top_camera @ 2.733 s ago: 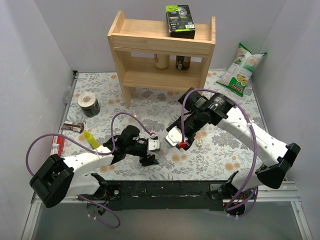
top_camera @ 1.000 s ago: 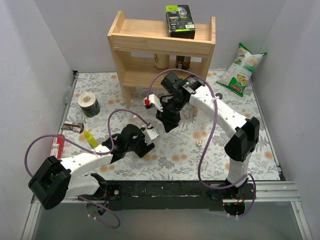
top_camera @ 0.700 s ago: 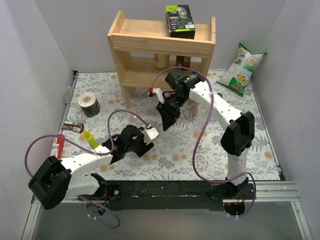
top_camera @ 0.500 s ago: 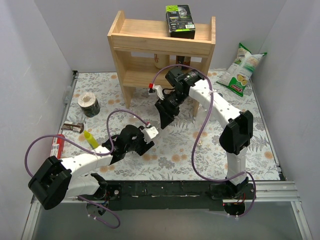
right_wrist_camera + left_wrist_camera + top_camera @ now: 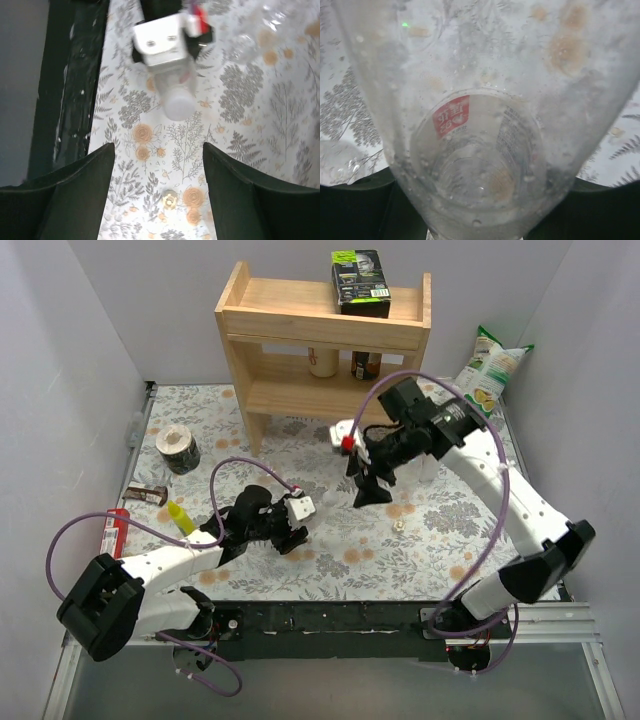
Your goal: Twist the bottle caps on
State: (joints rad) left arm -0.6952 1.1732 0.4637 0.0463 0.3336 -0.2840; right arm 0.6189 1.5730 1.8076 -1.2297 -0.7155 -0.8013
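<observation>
Bottle (image 5: 480, 125): a clear plastic one, pinched in the left gripper (image 5: 288, 523) low over the flowered cloth (image 5: 450, 540) near the table's front. Its dark fingers (image 5: 360, 210) press against both sides of it. Only droplets cling to its inside. A white cap (image 5: 178, 106) sits on its neck. The right gripper (image 5: 157, 155) hangs above the cloth with fingers (image 5: 60, 200) spread wide, holding nothing. A loose pale cap (image 5: 170, 200) lies on the cloth to the right of them. More clear bottles (image 5: 245, 45) show blurred beyond.
</observation>
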